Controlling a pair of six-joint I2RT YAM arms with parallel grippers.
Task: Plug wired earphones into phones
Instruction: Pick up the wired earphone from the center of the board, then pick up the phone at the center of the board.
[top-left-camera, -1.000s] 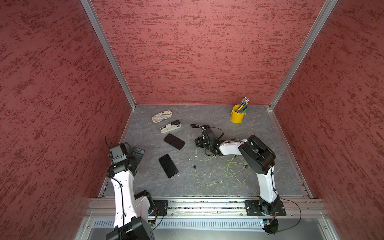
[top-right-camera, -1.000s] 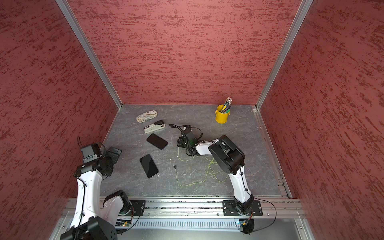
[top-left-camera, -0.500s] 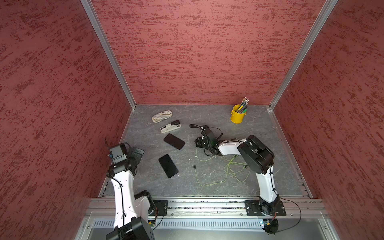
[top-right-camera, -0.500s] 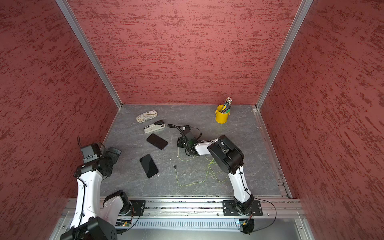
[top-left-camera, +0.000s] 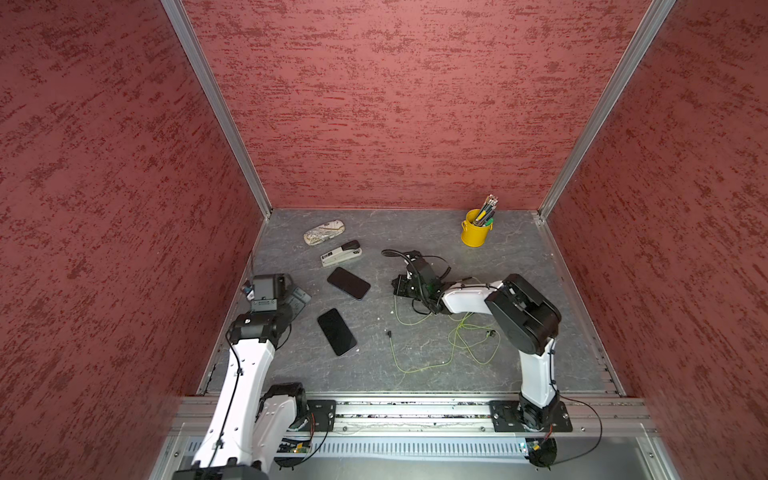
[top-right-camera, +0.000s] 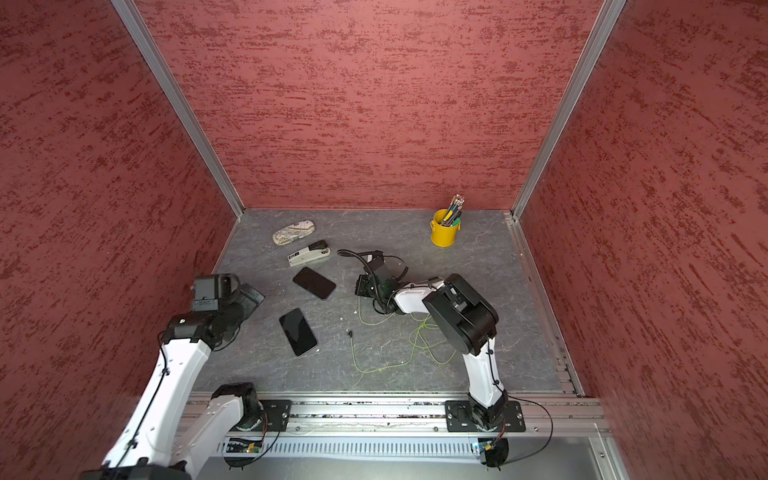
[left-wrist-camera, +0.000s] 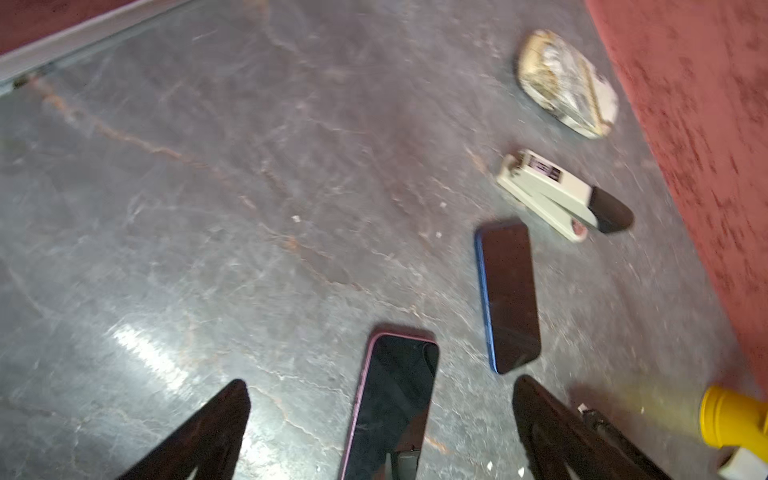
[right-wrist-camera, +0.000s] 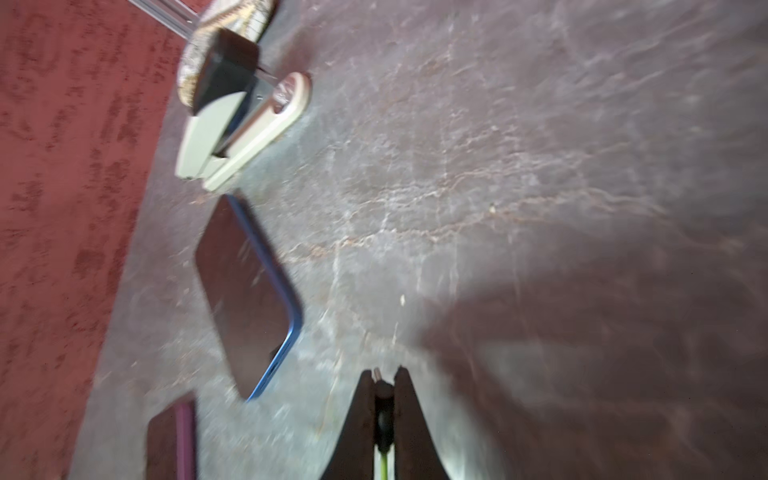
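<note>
Near the centre of the grey worktop (top-left-camera: 523, 270), both top views: the right gripper (top-left-camera: 400, 286) sits low, a yellow-green earphone cable (top-left-camera: 396, 311) trailing from it toward the loose loops of the earphones (top-left-camera: 419, 368) lying right of centre, toward the front edge. A free plug (top-left-camera: 389, 333) lies on the worktop near the pink-edged phone (top-left-camera: 336, 331), left of centre; the blue-edged phone (top-left-camera: 348, 283) lies apart from it, nearer the back edge. By the left edge hangs the left gripper (top-left-camera: 297, 296). Toward the back left corner lie the stapler (top-left-camera: 340, 253) and patterned case (top-left-camera: 324, 232); the yellow cup (top-left-camera: 476, 232) stands toward the back right. Left wrist view: jaws spread wide, nothing between them; both phones flat on the worktop beyond, neither touched. Right wrist view, blurred: jaws closed on a black plug (right-wrist-camera: 383, 409), its metal tip showing past the fingertips (right-wrist-camera: 361, 399), green cable running back between them; blue-edged phone's end near the tip, a gap between.
</note>
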